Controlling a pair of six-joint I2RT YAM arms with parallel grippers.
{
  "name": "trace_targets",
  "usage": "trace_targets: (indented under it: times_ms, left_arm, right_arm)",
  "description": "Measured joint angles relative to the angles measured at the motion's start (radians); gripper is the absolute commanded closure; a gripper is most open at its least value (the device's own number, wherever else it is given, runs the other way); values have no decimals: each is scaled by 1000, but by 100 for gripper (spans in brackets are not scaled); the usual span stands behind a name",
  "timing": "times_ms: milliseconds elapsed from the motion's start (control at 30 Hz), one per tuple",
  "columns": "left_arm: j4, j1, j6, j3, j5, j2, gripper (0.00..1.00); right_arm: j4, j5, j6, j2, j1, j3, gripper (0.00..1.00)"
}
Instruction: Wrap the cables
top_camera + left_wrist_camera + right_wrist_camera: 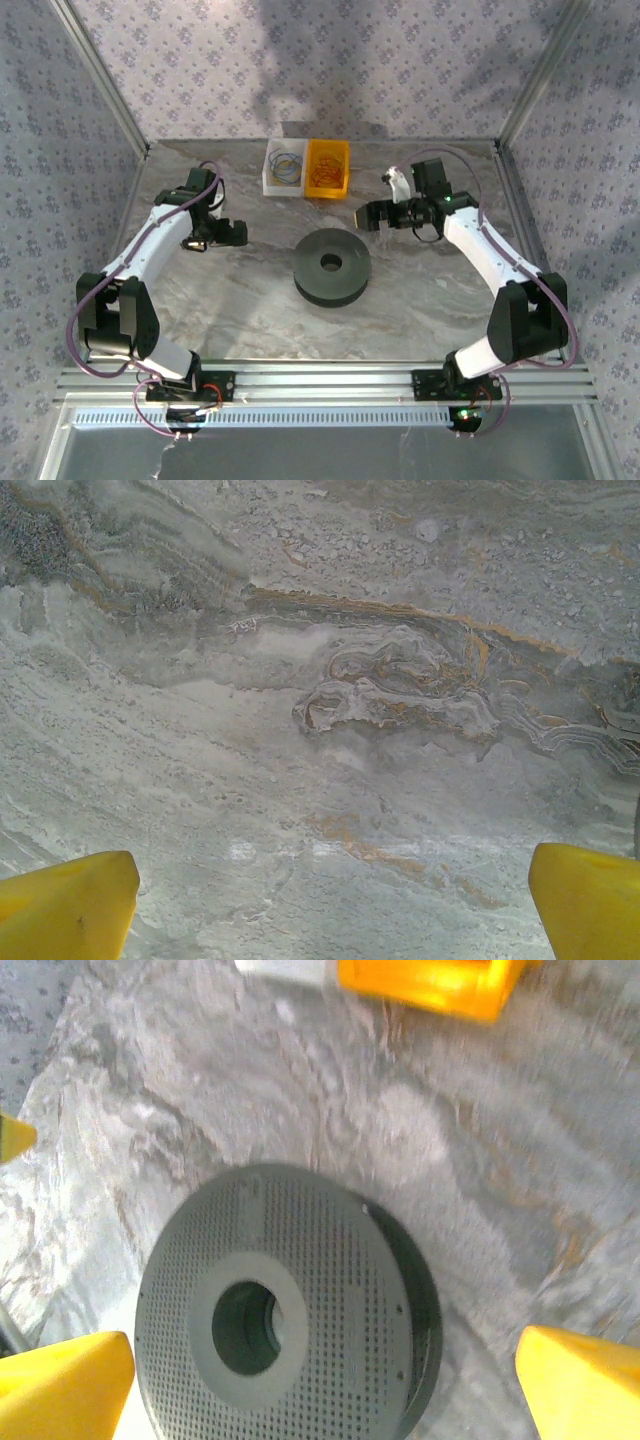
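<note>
Top external shows the left tool point(232, 234) over the bare desk point(230, 300) and the right tool point(366, 215) facing it, with the black spool point(332, 266) lying flat between them, a little nearer the arm bases than either tool. The cables point(325, 173) are a loose reddish tangle inside the orange bin point(345, 185), beyond the right tool and off to its left. Touching that bin's left side is a white bin point(268, 180) holding blue and yellow wire loops point(287, 166), beyond the left tool and to its right. In the left wrist view the left tool point(335, 900) stands wide, its yellow fingertips point(70, 905) far apart at the lower corners with only veined marble between and ahead of them. In the right wrist view the right tool point(325, 1390) is also spread wide and grips nothing; its fingertips point(580, 1380) sit at the lower corners. The spool point(300, 1260) lies under and just ahead of it, perforated face and centre hole upward. The orange bin point(430, 985) is blurred well ahead of this tool, and its contents cannot be made out there.
</note>
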Motion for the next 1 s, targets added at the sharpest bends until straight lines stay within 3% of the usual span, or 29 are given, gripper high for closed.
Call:
trace_targets:
  times_ms: [133, 333, 600, 733, 1000]
  left_arm:
    - [1, 0, 1, 0, 3, 0, 0]
    - [1, 0, 7, 0, 6, 0, 0]
    - [2, -7, 7, 0, 9, -18, 0]
    - [2, -7, 7, 0, 11, -21, 0]
    - [10, -9, 6, 0, 29, -21, 0]
  right_arm:
    - [-50, 40, -47, 74, 19, 183, 0]
    - [-92, 67, -108, 362, 53, 558, 0]
    - [-190, 71, -164, 789, 74, 1059, 16]
    - [-202, 71, -164, 903, 79, 1168, 23]
    - [-131, 78, -130, 1006, 84, 1200, 37]
